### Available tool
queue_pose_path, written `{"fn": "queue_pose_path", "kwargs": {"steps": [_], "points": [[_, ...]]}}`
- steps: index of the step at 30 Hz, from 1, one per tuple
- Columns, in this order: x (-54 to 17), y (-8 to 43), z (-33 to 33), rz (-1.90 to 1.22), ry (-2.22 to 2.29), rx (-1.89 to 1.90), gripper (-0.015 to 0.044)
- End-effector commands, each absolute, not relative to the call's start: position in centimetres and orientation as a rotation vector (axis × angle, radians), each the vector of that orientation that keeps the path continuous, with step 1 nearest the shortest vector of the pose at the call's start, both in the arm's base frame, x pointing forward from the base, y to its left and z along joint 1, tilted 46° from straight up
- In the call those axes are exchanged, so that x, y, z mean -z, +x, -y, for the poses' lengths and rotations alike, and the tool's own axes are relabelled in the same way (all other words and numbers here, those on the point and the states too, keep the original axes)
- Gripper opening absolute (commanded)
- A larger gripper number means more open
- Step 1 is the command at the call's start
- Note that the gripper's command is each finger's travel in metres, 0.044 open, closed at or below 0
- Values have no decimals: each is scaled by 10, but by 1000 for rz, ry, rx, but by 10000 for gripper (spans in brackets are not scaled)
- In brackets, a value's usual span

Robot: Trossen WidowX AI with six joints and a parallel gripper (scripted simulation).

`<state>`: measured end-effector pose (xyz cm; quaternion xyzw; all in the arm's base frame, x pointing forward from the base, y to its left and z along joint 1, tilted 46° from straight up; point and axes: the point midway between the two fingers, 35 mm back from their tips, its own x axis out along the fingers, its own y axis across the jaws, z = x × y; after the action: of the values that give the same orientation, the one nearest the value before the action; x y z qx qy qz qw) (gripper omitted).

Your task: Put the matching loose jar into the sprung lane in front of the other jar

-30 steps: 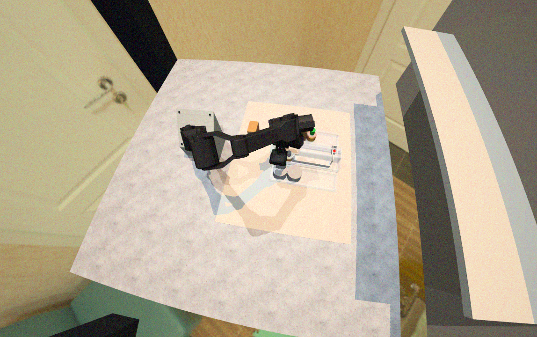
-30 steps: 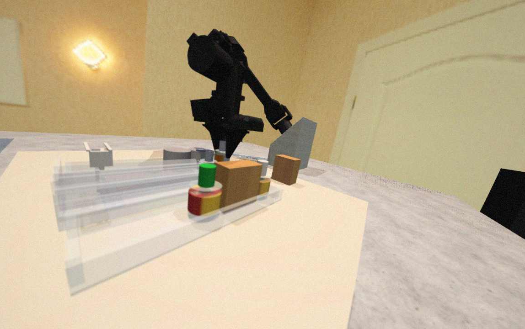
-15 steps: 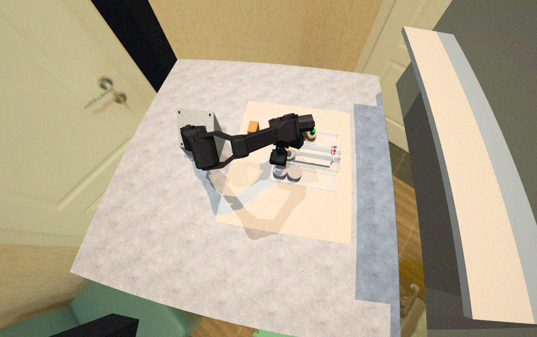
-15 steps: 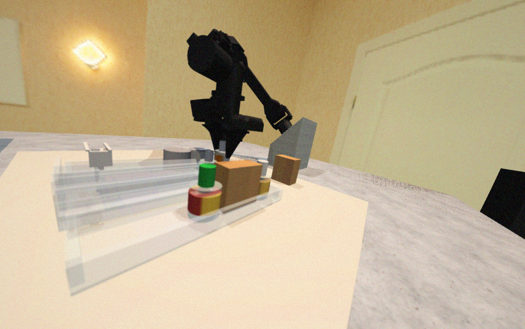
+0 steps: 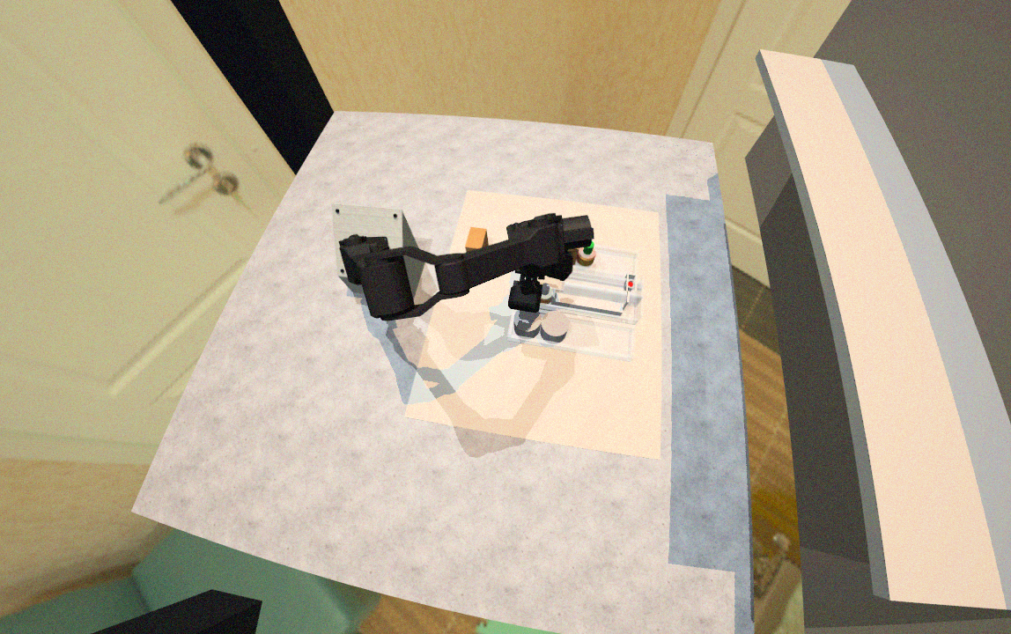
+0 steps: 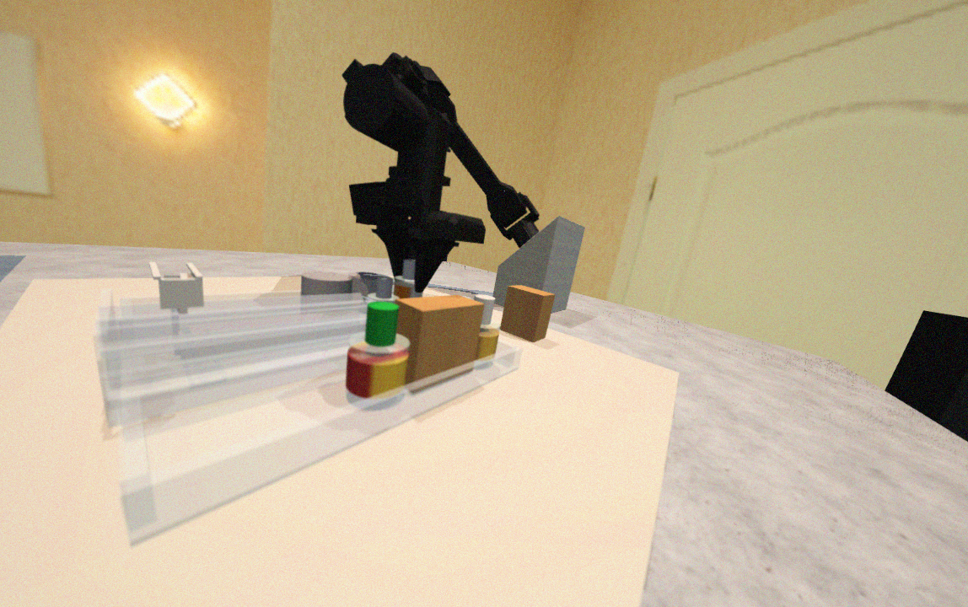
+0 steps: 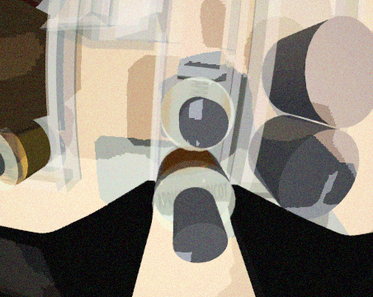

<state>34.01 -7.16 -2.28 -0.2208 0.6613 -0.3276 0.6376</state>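
My gripper (image 5: 525, 309) (image 6: 411, 291) (image 7: 191, 190) is shut on a jar (image 6: 402, 290) (image 7: 200, 243) with a grey cap, clear shoulder and orange-brown body. Its lettering partly shows. It is at the front end of the middle lane (image 7: 163, 49). Another grey-capped jar (image 5: 548, 294) (image 7: 204, 124) stands in the lane directly behind it; they look touching or nearly so. The pusher's pale block with two prongs (image 6: 180, 291), marked red on top in the top view, is toward the lane's back. I cannot tell whether the held jar's base touches the floor; the front stop is hidden.
Two dark cylinders (image 5: 554, 326) (image 7: 290, 74) stand close on the lane's right in the wrist view. The other side bay holds a green-capped jar (image 5: 586, 255) (image 6: 377, 371), a brown box (image 6: 442, 343) (image 7: 15, 78) and a yellow jar (image 6: 486, 344) (image 7: 35, 153). An orange-brown block (image 5: 475, 239) (image 6: 527, 313) stands outside the clear rack.
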Motion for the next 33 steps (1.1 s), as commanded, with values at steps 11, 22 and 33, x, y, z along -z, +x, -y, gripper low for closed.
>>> {"fn": "queue_pose_path", "kwargs": {"steps": [11,22,33], "points": [[23,346,74,-1489,-506,751,0],[25,346,77,-1489,-506,751,0],[28,346,80,-1489,-506,751,0]]}}
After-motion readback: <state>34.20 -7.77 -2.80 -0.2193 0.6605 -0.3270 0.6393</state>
